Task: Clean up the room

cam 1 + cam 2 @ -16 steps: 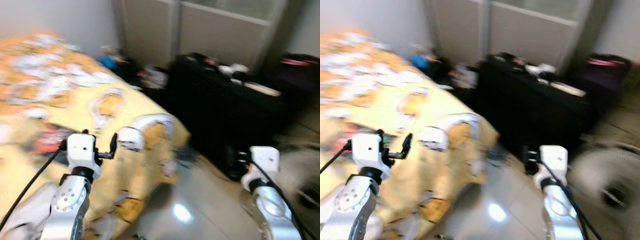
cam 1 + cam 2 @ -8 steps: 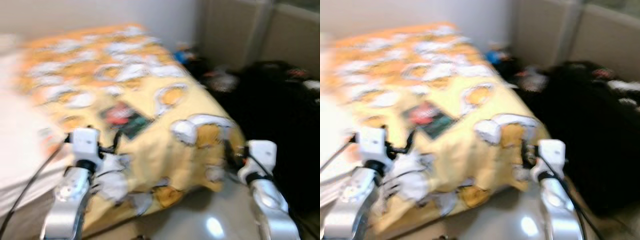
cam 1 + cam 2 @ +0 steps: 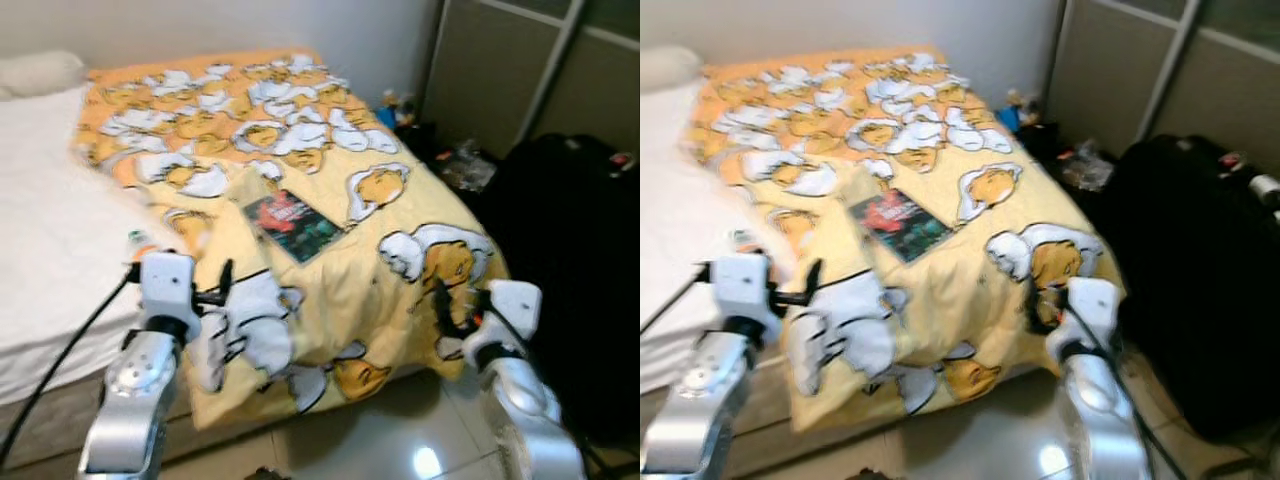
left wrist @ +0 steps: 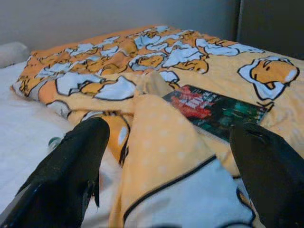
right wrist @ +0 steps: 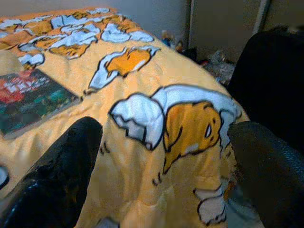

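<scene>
bedding takes up most of what you see from the head camera. on the far left lies a plain white sheet (image 3: 45, 240), smooth and flat, with a white pillow (image 3: 40, 72) at the head end by the wall. a small greenish thing (image 3: 133, 236) sits on the sheet near the quilt's edge; you cannot tell what it is.

your left gripper (image 3: 222, 292) hovers at the foot of the bed, over the seam between sheet and quilt. in the left wrist view its 2 black fingers (image 4: 66, 166) stand wide apart with nothing between them, and a folded ridge of quilt runs up the gap.

next comes the quilt (image 3: 330, 170), soft yellow-orange cloth printed with white and orange cartoon egg shapes outlined in black. it is rumpled, one corner turned back to show a dotted underside, and it drapes over the foot of the bed towards the glossy tiled floor (image 3: 400, 440).

a thin rectangular book (image 3: 291, 226) with a dark red and green cover lies flat on the quilt, near the middle of the bed, between the 2 grippers and beyond both.

your right gripper (image 3: 452, 308) is held at the bed's right foot corner, just in front of the hanging quilt. its 2 fingers (image 5: 61, 175) are spread with nothing held.

to the right stands a bulky black case (image 3: 570, 220), and behind it grey sliding wardrobe doors (image 3: 500, 70). small clutter (image 3: 465, 165) lies on the floor between bed and doors.
</scene>
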Controlling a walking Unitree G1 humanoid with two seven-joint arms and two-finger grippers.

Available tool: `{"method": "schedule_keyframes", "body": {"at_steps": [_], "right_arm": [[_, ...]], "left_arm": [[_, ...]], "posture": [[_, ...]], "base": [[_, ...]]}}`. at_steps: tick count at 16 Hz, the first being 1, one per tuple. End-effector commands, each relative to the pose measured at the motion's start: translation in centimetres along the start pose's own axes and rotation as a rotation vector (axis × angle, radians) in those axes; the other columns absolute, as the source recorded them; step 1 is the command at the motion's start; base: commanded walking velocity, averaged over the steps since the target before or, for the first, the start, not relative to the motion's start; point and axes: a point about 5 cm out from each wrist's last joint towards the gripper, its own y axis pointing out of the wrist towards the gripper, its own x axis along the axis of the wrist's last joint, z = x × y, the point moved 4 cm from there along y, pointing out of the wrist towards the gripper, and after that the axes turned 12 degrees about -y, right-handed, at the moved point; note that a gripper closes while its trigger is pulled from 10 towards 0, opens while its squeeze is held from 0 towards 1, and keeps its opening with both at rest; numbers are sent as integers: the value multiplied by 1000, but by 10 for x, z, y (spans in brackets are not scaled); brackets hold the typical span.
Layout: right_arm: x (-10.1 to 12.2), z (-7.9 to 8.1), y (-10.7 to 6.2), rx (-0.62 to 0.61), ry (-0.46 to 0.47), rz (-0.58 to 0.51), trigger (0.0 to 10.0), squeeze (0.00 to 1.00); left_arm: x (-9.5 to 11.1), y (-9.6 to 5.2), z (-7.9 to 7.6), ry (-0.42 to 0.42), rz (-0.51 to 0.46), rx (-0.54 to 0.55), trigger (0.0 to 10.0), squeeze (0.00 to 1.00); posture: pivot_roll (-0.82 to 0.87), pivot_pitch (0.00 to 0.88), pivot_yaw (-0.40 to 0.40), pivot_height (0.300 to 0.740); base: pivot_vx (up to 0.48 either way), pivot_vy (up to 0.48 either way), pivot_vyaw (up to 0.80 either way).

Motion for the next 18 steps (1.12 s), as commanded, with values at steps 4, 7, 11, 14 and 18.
{"method": "schedule_keyframes", "body": {"at_steps": [4,7,11,14,18], "right_arm": [[1,5,3,5,26,7,10000,0],[5,8,4,28,2,-12,10000,0],[9,14,6,51,9,-18,10000,0],[12,19,9,89,26,-23,10000,0],[23,29,16,169,-50,-60,10000,0]], "left_arm": [[3,3,4,24,1,10,10000,0],[2,4,4,22,3,13,10000,0],[3,5,3,17,1,16,10000,0],[4,6,2,-12,-4,18,10000,0],[10,8,0,6,-42,11,10000,0]], "posture": [[-43,0,33,740],[-47,0,36,740],[-47,0,37,740],[-47,0,37,740],[-44,0,37,740]], "base": [[0,280,0],[0,279,0],[0,282,0],[0,0,0],[0,0,200]]}}
